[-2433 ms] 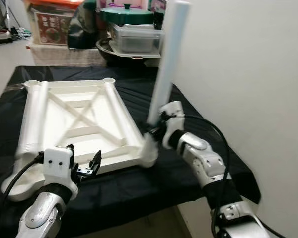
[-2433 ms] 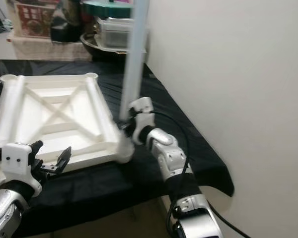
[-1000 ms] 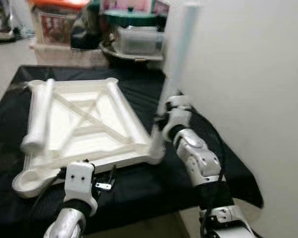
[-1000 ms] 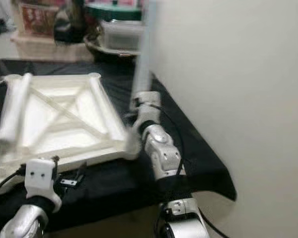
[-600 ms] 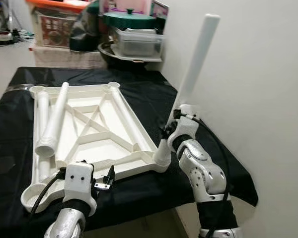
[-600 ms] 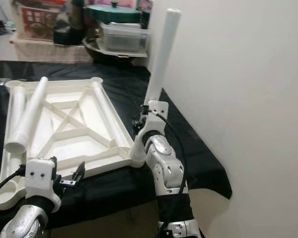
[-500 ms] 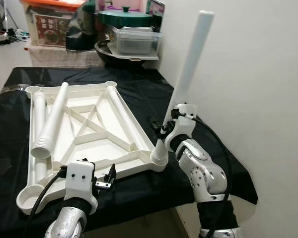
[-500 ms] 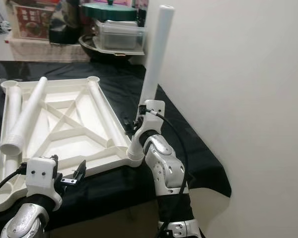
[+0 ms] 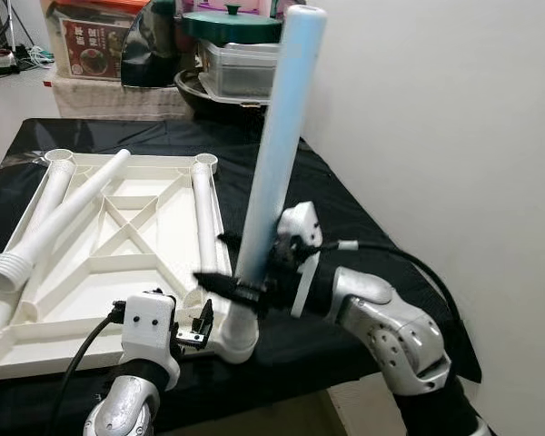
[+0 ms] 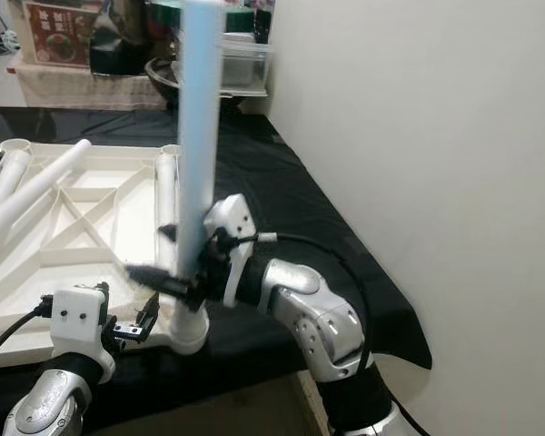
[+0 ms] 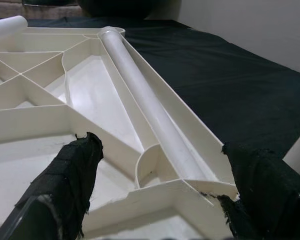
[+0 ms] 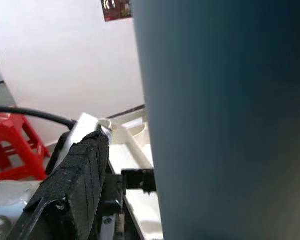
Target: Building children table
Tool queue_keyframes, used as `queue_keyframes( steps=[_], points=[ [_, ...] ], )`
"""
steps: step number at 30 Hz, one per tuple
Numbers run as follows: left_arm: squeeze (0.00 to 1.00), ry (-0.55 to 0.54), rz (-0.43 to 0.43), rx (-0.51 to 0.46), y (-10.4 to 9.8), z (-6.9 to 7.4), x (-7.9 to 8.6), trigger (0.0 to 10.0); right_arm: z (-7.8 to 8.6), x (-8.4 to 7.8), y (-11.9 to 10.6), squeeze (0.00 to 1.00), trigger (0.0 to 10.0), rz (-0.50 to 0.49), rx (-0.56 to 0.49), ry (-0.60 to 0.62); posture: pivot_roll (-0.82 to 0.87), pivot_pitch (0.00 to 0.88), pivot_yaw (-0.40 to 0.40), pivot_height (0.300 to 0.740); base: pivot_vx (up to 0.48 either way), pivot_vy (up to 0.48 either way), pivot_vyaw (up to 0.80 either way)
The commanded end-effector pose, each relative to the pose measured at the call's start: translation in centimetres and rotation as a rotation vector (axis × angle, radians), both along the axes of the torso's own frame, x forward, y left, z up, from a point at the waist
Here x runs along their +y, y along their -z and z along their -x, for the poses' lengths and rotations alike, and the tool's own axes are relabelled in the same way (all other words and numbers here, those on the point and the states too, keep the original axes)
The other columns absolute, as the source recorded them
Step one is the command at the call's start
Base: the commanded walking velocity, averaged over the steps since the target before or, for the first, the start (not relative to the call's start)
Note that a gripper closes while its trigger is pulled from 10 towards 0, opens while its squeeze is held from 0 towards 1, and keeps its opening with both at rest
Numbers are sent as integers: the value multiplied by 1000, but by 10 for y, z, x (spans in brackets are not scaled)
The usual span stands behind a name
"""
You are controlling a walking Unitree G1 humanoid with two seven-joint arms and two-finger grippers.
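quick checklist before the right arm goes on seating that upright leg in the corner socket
1. Right gripper around the upright leg near its base: ok.
2. Leg foot in the corner socket of the table frame: ok; seated fully: cannot tell.
3. Leg straight up: ok, about straight.
4. Left gripper open at the frame's near edge, bracing nothing: not ok.
5. Loose legs lying away from the socket: ok.
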State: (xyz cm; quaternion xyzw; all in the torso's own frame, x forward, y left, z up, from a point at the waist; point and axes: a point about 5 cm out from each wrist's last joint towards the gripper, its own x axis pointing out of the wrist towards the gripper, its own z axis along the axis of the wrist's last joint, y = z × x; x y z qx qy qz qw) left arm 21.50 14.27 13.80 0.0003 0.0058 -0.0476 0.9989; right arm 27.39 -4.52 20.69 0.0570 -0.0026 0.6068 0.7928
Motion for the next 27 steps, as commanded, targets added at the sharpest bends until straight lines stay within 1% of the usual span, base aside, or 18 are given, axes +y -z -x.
queue_keyframes(
  steps=[1,2,3,7,8,9,10,11,12,13,14,17,20,21,23,25,26,27],
  points=[
    [0,6,-11,-1,1,-1,-1,10000,-4,3,7,0,10000,29,9,-1,182,0,-172,740,0,0,0],
    [0,4,-13,-1,1,0,0,10000,-12,5,9,0,9059,32,17,53,191,0,-179,740,0,0,0],
    [0,0,-15,0,1,0,0,10000,-26,4,12,0,0,36,40,159,197,0,-182,740,0,0,0],
    [0,-3,-17,1,2,1,1,10000,-44,-2,14,0,0,42,82,338,196,0,-181,740,0,0,0],
    [0,-2,-17,3,3,1,1,10000,-54,-9,16,0,0,44,118,459,188,0,-177,740,0,0,0],
    [0,-2,-17,3,3,1,1,10000,-54,-9,16,0,0,44,118,459,188,0,-177,740,0,0,0],
    [0,0,-16,4,3,2,0,10000,-67,-23,24,0,0,63,192,670,187,0,-178,740,0,0,0],
    [0,0,-16,4,3,2,0,10000,-67,-23,24,0,0,63,192,670,187,0,-178,740,0,0,0],
    [0,2,-15,5,4,2,0,10000,-78,-51,42,0,0,87,333,1023,183,0,-175,740,0,0,0],
    [0,2,-15,5,4,2,0,10000,-78,-51,42,0,0,87,333,1023,183,0,-175,740,0,0,0],
    [0,2,-16,5,4,2,0,10000,-75,-61,50,0,0,103,375,1154,184,0,-174,740,0,0,0],
    [0,2,-16,5,4,2,0,10000,-69,-63,53,0,0,111,388,1219,185,0,-173,740,0,0,0],
    [0,-1,-18,5,5,1,1,10000,-59,-44,50,0,0,125,384,1170,178,0,-167,740,0,0,0],
    [0,0,-19,5,5,0,1,10000,-55,-31,45,0,10000,91,378,1101,176,0,-165,740,0,0,0],
    [0,2,-20,4,6,-1,1,10000,-54,-16,37,0,10000,49,349,1010,175,0,-163,740,0,0,0],
    [0,2,-20,4,6,-1,1,10000,-54,-16,37,0,10000,49,349,1010,175,0,-163,740,0,0,0],
    [0,4,-20,4,6,-1,0,10000,-55,-14,32,1000,10000,11,336,983,175,0,-164,740,0,0,0],
    [0,4,-20,4,6,-1,0,10000,-55,-14,32,1000,10000,11,336,983,175,0,-164,740,0,0,0]
  ],
)
